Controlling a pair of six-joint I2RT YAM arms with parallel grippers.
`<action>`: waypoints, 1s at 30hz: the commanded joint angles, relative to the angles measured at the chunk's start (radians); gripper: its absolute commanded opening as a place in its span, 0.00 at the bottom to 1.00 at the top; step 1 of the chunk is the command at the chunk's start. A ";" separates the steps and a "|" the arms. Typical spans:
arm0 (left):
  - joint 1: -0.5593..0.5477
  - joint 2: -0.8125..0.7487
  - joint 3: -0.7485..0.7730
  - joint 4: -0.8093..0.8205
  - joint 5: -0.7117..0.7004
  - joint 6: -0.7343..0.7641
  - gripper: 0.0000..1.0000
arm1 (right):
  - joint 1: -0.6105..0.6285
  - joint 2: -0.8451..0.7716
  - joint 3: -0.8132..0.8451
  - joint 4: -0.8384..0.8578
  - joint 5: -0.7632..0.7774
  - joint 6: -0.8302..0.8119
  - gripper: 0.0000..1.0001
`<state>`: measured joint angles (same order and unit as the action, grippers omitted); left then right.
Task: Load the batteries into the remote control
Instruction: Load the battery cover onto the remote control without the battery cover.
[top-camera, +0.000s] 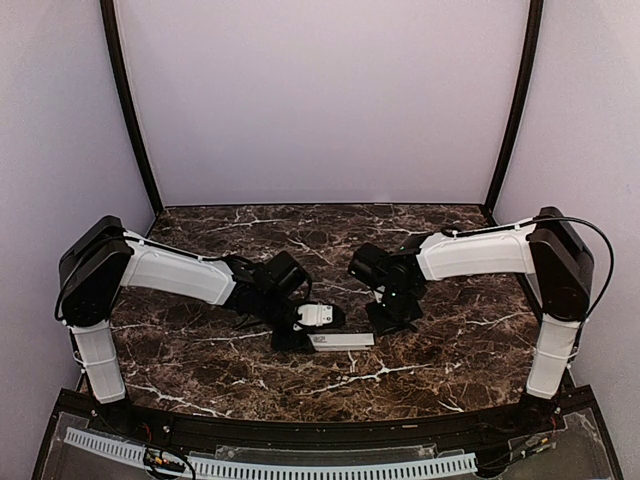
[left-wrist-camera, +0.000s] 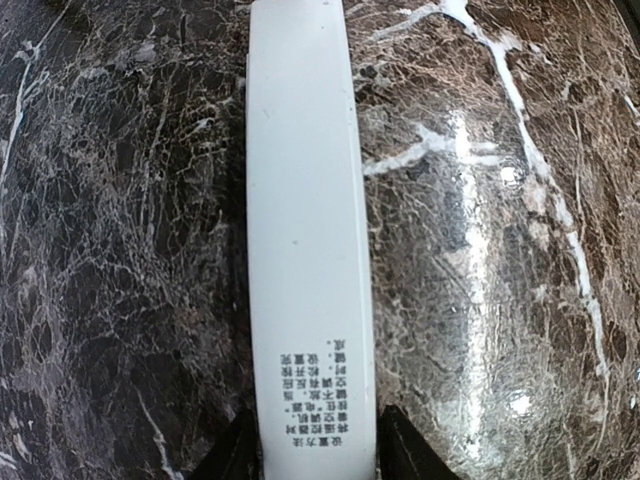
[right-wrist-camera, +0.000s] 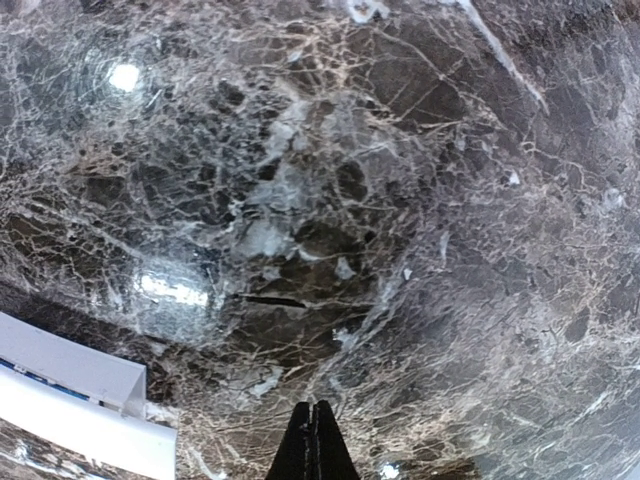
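While the left tool (left-wrist-camera: 318, 452) clamps the seemingly light, stiff, slippery remote control (left-wrist-camera: 308, 250) by its long edges, the right tool (right-wrist-camera: 312, 432) is pinched together.

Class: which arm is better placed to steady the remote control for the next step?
Left: the left gripper clamps one end of the remote control; the right gripper is shut, empty, beside it.

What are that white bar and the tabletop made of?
The remote is probably plastic: smooth white with a soft sheen and small printed text. The table looks like polished dark marble, or a marble-print laminate: white veins, bright lamp reflections.
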<state>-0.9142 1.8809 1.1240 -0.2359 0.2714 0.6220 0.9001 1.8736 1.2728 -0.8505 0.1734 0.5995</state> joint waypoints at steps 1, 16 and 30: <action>0.003 -0.007 0.002 -0.045 0.008 0.012 0.44 | 0.003 -0.018 -0.015 0.031 -0.052 0.022 0.00; 0.002 -0.023 -0.029 -0.023 -0.009 0.027 0.49 | 0.061 0.042 0.016 0.028 -0.084 0.089 0.00; 0.002 -0.024 -0.030 -0.017 -0.013 0.027 0.48 | 0.069 0.068 0.053 0.041 -0.097 0.083 0.00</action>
<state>-0.9142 1.8809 1.1114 -0.2379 0.2642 0.6357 0.9562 1.9202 1.3006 -0.8143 0.0818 0.6754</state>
